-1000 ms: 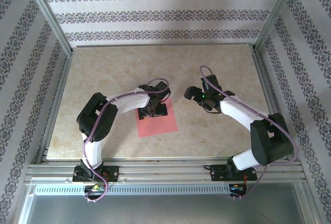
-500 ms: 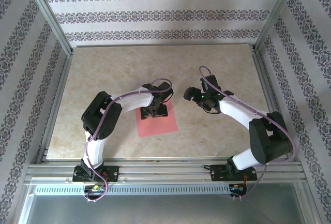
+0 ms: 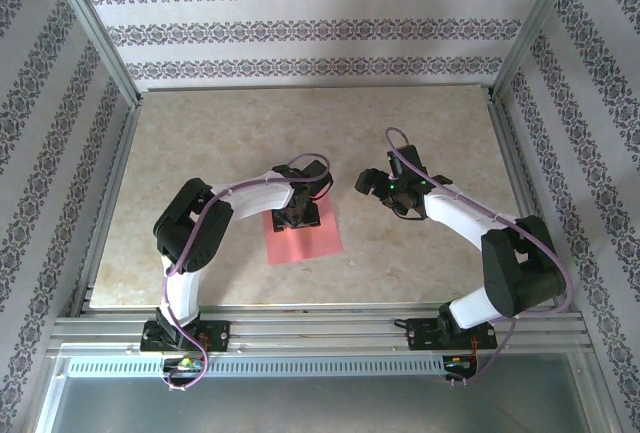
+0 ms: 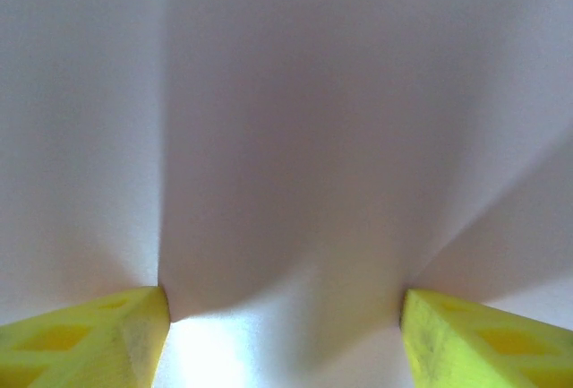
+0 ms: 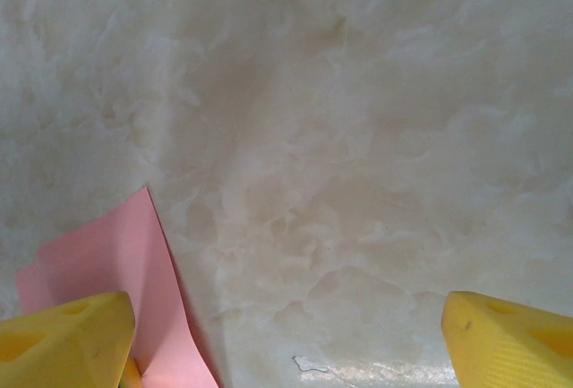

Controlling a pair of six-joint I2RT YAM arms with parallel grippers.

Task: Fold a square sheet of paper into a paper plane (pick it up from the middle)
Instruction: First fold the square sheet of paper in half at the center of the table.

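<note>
The square sheet of paper (image 3: 308,242) lies salmon-pink on the table, just in front of centre. My left gripper (image 3: 298,217) points down onto its far half. In the left wrist view the paper (image 4: 286,137) spans the frame, and both yellow fingertips (image 4: 107,334) press on it. The sheet humps up in a soft ridge between them, and the left gripper (image 4: 285,316) is closing. My right gripper (image 3: 366,183) hovers open just right of the sheet, over bare table. A corner of the paper (image 5: 98,267) lifts beside its left finger (image 5: 67,339).
The marble-patterned table (image 3: 200,153) is bounded by an aluminium frame and patterned walls on three sides. A metal rail (image 3: 320,328) carrying both arm bases runs along the near edge. A small chip (image 5: 309,366) marks the surface under the right gripper.
The left gripper's jaws have drawn closer together on the sheet, pushing the paper up between them. The left elbow shifted slightly. The right arm has barely moved.
</note>
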